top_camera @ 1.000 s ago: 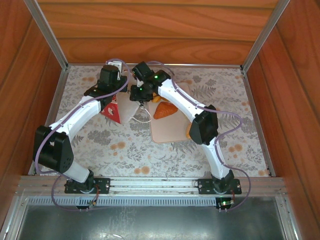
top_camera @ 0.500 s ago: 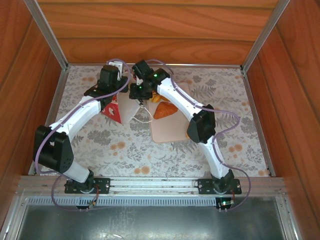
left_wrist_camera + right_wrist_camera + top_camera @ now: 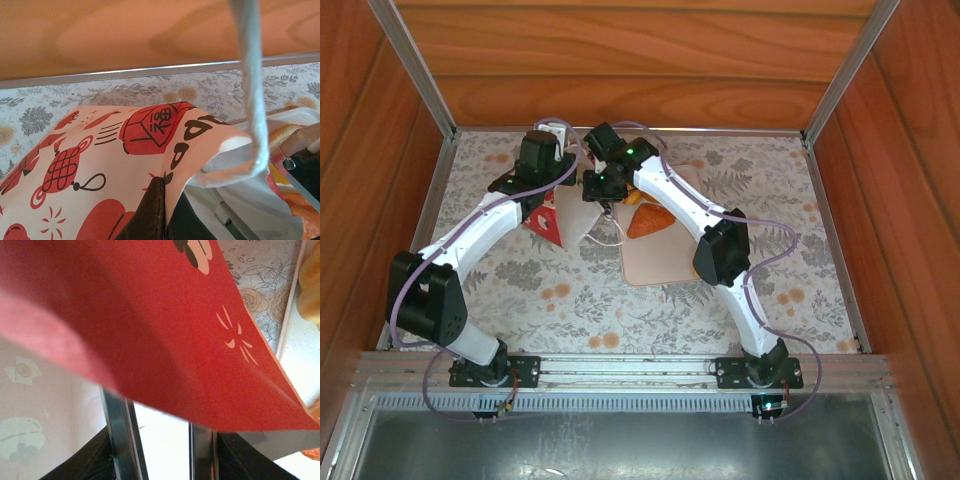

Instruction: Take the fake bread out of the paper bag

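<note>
Task thing, bag: the paper bag (image 3: 545, 222) lies tipped on the counter (image 3: 570, 290), red printed panel up. Its white mouth end points toward the beige tray (image 3: 655, 265) just beside it.
Task thing, bread: one orange piece of fake bread (image 3: 648, 222) rests on the tray near the bag's mouth. The left wrist view shows further golden pieces at its right edge, on or at the tray.
Left gripper: the left gripper (image 3: 162, 212) is pressed together on the edge of the bag's printed wall and holds it raised. The cord handle (image 3: 248, 75) hangs across that view.
Right gripper: the right gripper (image 3: 157, 442) sits at the bag's mouth. Its fingers stand apart at their lower ends, but the tips are hidden behind the red panel. Whether they pinch anything cannot be told.
Done: judged from the tray, at least one piece is out of the bag.
Left: the bag's inside is hidden, so how many pieces are left cannot be told. With the right gripper at the mouth, extraction appears to be under way and not finished.
Change from one second ago, right arm: the elbow and its cable loop have shifted slightly toward the left, and the wrist has moved only a little.
Change from one second ago, rest: the left arm, the bag and the piece on the tray sit as before.
</note>
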`<state>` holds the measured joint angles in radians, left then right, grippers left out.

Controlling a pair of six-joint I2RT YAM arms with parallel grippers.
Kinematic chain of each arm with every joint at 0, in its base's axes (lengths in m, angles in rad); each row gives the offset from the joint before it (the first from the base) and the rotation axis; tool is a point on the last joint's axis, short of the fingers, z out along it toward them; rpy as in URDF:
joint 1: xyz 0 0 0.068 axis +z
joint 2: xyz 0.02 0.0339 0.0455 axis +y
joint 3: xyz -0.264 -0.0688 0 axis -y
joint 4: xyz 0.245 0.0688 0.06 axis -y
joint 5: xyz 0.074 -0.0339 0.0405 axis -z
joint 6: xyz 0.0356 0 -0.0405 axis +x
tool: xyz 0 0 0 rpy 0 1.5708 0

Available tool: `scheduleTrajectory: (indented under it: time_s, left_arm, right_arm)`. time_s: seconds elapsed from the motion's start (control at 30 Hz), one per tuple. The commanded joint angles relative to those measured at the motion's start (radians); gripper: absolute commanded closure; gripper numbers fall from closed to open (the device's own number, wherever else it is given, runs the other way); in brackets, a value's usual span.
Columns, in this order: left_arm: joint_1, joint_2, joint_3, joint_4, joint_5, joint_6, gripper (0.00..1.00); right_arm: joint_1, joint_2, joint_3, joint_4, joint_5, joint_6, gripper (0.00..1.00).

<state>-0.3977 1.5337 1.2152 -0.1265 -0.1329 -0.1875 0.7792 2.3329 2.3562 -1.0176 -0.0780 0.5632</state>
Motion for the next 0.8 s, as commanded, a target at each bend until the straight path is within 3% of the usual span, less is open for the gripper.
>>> scheduleTrajectory:
  time_s: [0.0, 0.77]
  left_arm:
    - [-0.004, 0.009, 0.004, 0.031, 0.006, -0.01, 1.0]
    - [-0.03, 0.016, -0.009, 0.045, 0.049, -0.033, 1.0]
  right_arm:
    - [-0.006, -0.047, -0.01, -0.014, 0.038, 0.027, 0.53]
    - [-0.026, 0.063, 0.096, -0.033, 0.064, 0.089, 0.49]
